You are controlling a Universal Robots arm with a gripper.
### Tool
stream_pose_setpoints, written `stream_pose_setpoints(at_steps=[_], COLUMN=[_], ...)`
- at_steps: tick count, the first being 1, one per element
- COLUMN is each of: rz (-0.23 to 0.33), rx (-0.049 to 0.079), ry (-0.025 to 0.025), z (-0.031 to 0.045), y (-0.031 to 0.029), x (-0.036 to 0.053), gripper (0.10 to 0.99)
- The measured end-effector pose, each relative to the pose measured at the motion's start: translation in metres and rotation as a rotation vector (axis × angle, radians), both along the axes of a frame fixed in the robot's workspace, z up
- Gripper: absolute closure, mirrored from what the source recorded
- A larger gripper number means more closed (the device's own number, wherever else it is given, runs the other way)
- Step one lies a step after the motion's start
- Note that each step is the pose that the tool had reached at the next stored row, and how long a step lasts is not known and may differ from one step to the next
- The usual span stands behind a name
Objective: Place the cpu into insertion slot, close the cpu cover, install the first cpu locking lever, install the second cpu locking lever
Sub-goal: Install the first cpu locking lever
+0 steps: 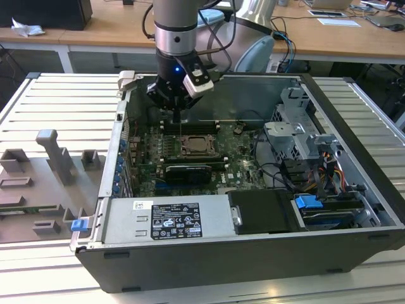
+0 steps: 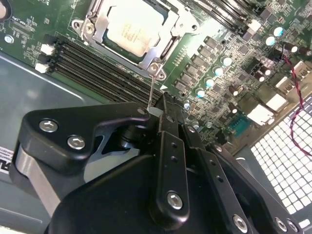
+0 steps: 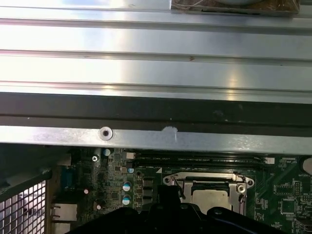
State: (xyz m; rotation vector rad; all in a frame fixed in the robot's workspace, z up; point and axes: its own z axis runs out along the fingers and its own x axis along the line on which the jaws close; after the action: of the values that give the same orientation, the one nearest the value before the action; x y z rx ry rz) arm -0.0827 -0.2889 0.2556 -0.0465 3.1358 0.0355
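The cpu [image 2: 130, 28], pale and silvery, lies in the insertion slot [image 1: 195, 147] on the green board. The cpu cover [image 2: 171, 30], a silvery frame, lies down around it. In the second wrist view a thin wire locking lever [image 2: 151, 90] rises from the socket's corner up to my gripper [image 2: 155, 113], whose black fingers are shut on its end. In the exterior view my gripper [image 1: 179, 113] hangs just behind the socket, inside the open computer case. The first wrist view shows the cpu [image 3: 210, 199] and the cover [image 3: 209, 177] beyond the fingertips [image 3: 168, 192].
The case's back wall [image 3: 156, 139] stands close behind the gripper. Black memory slots [image 2: 97, 68] run beside the socket. A drive cage [image 1: 297, 136] with cables fills the exterior view's right; the power supply [image 1: 168, 218] sits in front. Grey fixtures [image 1: 54, 158] stand on the table at the exterior view's left.
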Motion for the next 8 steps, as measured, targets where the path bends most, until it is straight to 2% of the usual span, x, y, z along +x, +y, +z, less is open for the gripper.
stream_pose_setpoints(at_steps=[8], rz=[0.0], rx=[-0.001], ry=[0.0], z=[-0.0011], y=[0.0], x=[0.0047], gripper=[0.98])
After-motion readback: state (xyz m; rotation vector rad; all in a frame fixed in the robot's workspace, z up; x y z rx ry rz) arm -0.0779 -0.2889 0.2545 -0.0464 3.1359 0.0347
